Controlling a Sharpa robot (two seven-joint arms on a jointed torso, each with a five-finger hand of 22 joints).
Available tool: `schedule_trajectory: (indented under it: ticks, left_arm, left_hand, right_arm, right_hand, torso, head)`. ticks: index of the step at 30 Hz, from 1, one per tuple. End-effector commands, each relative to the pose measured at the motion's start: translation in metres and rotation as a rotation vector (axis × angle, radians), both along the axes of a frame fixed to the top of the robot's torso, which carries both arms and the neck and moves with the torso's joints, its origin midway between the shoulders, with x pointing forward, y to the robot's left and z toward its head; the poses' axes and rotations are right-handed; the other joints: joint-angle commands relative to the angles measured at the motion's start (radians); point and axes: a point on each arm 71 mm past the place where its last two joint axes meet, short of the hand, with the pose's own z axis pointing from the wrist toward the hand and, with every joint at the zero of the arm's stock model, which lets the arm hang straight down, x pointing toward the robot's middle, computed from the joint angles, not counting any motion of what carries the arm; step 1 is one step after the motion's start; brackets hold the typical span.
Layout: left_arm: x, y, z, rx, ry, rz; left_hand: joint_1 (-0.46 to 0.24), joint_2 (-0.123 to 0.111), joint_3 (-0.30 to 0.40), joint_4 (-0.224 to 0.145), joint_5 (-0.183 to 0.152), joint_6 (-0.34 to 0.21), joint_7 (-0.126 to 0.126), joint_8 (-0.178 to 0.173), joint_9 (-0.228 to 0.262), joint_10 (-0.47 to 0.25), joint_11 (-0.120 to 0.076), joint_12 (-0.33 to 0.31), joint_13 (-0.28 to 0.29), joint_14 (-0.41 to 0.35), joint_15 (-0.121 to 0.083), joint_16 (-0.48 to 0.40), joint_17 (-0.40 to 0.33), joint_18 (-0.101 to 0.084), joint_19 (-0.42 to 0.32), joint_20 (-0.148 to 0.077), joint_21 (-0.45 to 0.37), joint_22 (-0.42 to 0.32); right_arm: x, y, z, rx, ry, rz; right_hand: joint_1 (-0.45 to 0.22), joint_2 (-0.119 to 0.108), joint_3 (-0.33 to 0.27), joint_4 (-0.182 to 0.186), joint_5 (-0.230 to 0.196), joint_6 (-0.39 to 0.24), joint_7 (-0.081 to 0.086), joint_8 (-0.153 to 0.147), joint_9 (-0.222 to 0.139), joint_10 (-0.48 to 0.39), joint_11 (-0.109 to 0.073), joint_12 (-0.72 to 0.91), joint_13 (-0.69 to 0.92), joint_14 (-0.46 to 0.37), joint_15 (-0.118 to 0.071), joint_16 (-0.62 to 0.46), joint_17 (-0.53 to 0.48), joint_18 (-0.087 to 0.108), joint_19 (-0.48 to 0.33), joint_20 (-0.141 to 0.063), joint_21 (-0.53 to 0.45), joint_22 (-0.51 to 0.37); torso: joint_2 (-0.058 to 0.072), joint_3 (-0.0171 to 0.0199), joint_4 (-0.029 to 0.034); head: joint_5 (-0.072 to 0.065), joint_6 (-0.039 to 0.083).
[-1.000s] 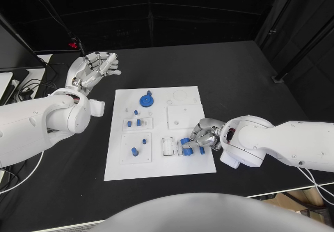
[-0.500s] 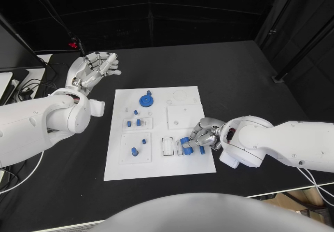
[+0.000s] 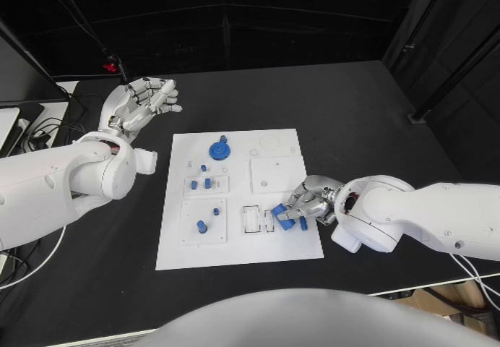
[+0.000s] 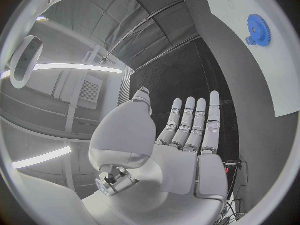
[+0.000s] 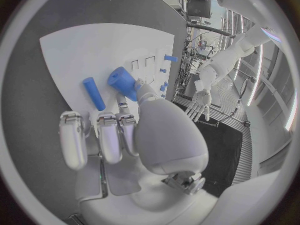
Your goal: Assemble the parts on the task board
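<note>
Blue part [image 3: 279,215] pinched at right hand [image 3: 305,204] fingertips, slim blue peg [image 5: 94,93] just beside; left hand [image 3: 144,98] spread, far off.

One task board [image 3: 235,246], two hands [image 3: 143,99] [image 3: 308,201], about nine blue parts [image 3: 220,150].

Even, fairly bright overhead light falls on the matte black bench [image 3: 344,108], while the room behind it stays dark. The flat white task board [image 3: 238,199] reads crisp, almost glare-free. Both wrist views bend straight edges hard toward the rim; bright light strips show at 9 o'clock in the left wrist view.
</note>
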Motion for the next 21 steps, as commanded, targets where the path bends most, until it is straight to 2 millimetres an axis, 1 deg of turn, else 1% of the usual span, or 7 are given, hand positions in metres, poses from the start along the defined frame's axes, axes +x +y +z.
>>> schedule_trajectory:
  ticks: [1,12,14,21]
  left_arm:
    - [0.0,-0.0002,0.0008,-0.005,-0.002,-0.009]
    - [-0.0001,-0.0001,0.0006,-0.005,-0.001,-0.009]
    - [-0.0002,-0.0002,0.0006,-0.005,-0.001,-0.009]
    - [-0.0002,-0.0002,0.0006,-0.005,-0.001,-0.009]
  left_hand:
    - [-0.002,0.011,-0.004,0.001,0.004,-0.009,0.11,0.004,-0.002,-0.007,-0.002,0.005,-0.001,-0.003,-0.005,0.005,-0.001,-0.007,0.004,0.001,0.005,0.002]
    - [-0.002,0.011,-0.004,0.001,0.004,-0.009,0.11,0.004,-0.002,-0.007,-0.002,0.005,-0.001,-0.003,-0.005,0.005,-0.001,-0.007,0.004,0.001,0.005,0.002]
    - [-0.002,0.011,-0.004,0.001,0.004,-0.009,0.11,0.004,-0.002,-0.007,-0.002,0.005,-0.001,-0.003,-0.005,0.005,-0.001,-0.007,0.004,0.001,0.005,0.002]
    - [-0.002,0.011,-0.004,0.001,0.004,-0.009,0.11,0.004,-0.002,-0.007,-0.002,0.005,-0.001,-0.003,-0.005,0.005,-0.001,-0.007,0.004,0.001,0.005,0.002]
  right_arm:
    - [-0.0004,0.0,0.001,0.046,0.005,-0.028]
    - [-0.0017,0.0009,0.0001,0.125,0.052,-0.069]
    - [-0.0021,0.0012,-0.0003,0.145,0.067,-0.081]
    - [-0.0028,0.0017,-0.0008,0.188,0.094,-0.104]
  right_hand:
    - [0.005,-0.008,0.004,0.0,0.0,0.061,-0.049,-0.007,0.001,0.106,-0.005,0.002,0.261,0.108,-0.007,0.002,0.263,-0.007,0.102,-0.006,0.003,0.263]
    - [0.001,-0.014,0.005,0.0,-0.004,0.073,-0.048,-0.017,0.0,0.106,-0.005,0.002,0.261,0.108,-0.006,0.002,0.263,-0.007,0.102,-0.007,0.003,0.263]
    - [-0.001,-0.016,0.005,-0.001,-0.005,0.077,-0.048,-0.02,-0.001,0.106,-0.005,0.002,0.261,0.108,-0.006,0.002,0.263,-0.007,0.102,-0.007,0.003,0.263]
    - [-0.002,-0.018,0.006,-0.002,-0.008,0.09,-0.05,-0.026,-0.001,0.106,-0.006,0.002,0.261,0.108,-0.006,0.002,0.263,-0.007,0.102,-0.007,0.003,0.263]
  torso:
    - [0.0,-0.0006,0.0003]
    - [0.0,-0.0003,0.0007]
    - [0.0,-0.0008,0.0014]
    - [0.0,-0.0009,0.0013]
  head:
    - [0.0,0.0]
    - [0.001,0.0]
    - [0.0,0.0]
    - [0.002,0.0]
